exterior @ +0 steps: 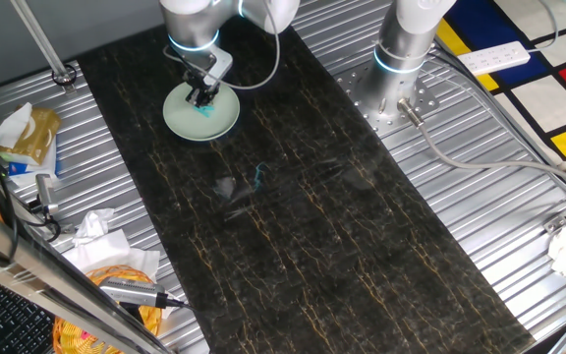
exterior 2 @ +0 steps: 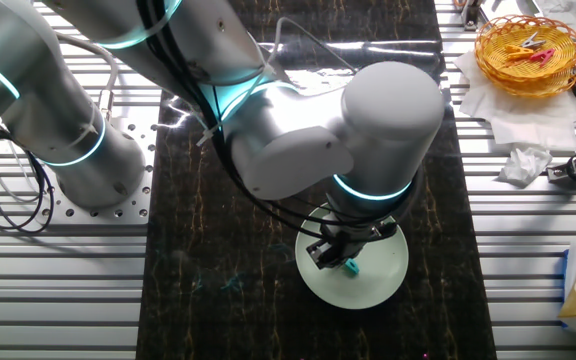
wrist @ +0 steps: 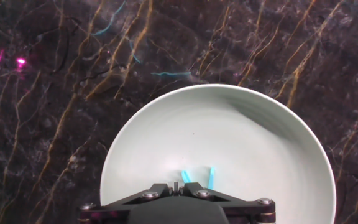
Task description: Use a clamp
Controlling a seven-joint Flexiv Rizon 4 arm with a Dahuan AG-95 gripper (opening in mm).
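The pale green plate [exterior: 178, 122] [exterior 2: 380, 283] [wrist: 241, 137] lies on the dark marbled mat. My black gripper [exterior: 202, 96] [exterior 2: 332, 258] [wrist: 176, 186] hangs low over the plate, its jaws drawn together. The tiny teal clamp [exterior: 205, 109] [exterior 2: 351, 267] [wrist: 211, 178] sticks out just past the fingertips. In the hand view two teal prongs stand apart above the plate. The rest of the clamp is hidden behind the fingers.
The dark marbled mat [exterior: 293, 226] runs down the ribbed metal table. A second arm's base [exterior: 401, 59] stands at the mat's far side. A yellow basket of clips [exterior 2: 528, 45], crumpled tissues [exterior 2: 523, 165] and a power strip [exterior: 494, 57] lie at the edges.
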